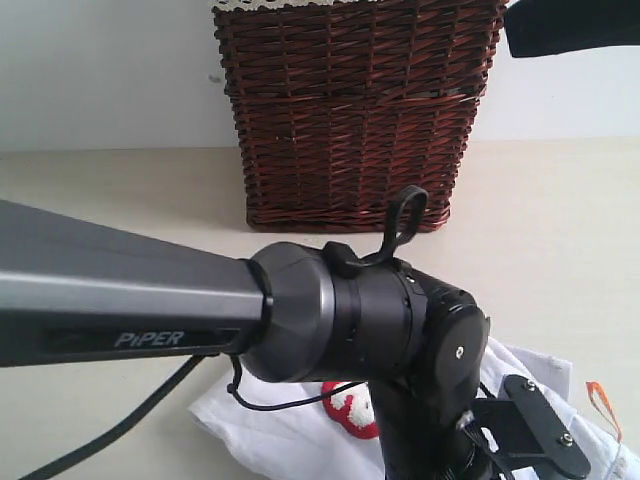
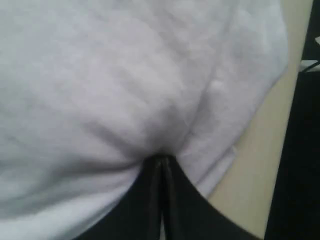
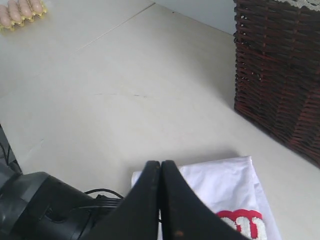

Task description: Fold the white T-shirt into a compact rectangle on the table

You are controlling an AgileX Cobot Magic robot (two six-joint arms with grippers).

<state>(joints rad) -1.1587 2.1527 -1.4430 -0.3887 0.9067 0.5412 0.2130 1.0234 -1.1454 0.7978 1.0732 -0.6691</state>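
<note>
While the left arm (image 1: 120, 290) is blocking most of the exterior view, the wicker basket (image 1: 360, 110) is standing behind the white T-shirt (image 1: 280, 430), with bare desk (image 3: 125, 100) lying between them. Looks like the left tool (image 2: 161, 160) is pinching the cloth, and the right tool (image 3: 160, 165) is hanging closed and empty over the shirt's edge.

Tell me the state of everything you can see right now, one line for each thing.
white T-shirt: lying on the table, red-outlined lettering facing up.
left gripper: shut, pinching a gather of the T-shirt's fabric.
right gripper: shut, holding nothing, above the T-shirt's edge.
wicker basket: upright on the table, apart from the T-shirt; its inside is hidden.
</note>
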